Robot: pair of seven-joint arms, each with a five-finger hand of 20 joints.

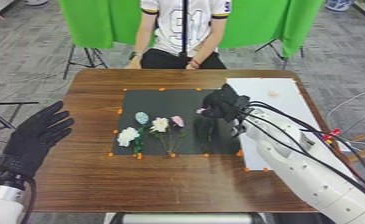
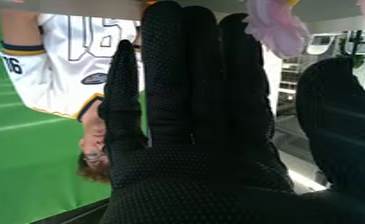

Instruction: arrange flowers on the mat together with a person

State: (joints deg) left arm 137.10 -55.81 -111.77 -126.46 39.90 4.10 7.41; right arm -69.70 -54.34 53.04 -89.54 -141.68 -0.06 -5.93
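At the left of the brown wooden table (image 1: 81, 175), my black-gloved left hand (image 1: 38, 137) was released, its fingers straight, above the table's side edge. Next came the dark rectangular mat (image 1: 161, 100), with small orange markers (image 1: 138, 156) around its border. Towards its left side lay a full white flower (image 1: 127, 136), with a pale blue-green, egg-shaped bloom (image 1: 142, 118) just beyond it. To their right, a white flower with a cream centre (image 1: 160, 124) lay beside a small pink flower (image 1: 177, 121), their thin stems running towards my edge of the mat.

Farther right, my black-gloved right hand (image 1: 221, 104) hung over the mat's far right part, hiding that corner. It was partly closed: fingers straight, thumb held apart. A pale pink, soft-petalled flower (image 2: 276, 30) was near its fingertips; I could not tell whether they touched. My white arm (image 1: 289, 165), strung with black cables (image 1: 289, 145), crossed in front of the white rectangular board (image 1: 258, 85), blocking part of it. A small pale peach object (image 1: 273, 93) lay on the board's far half.
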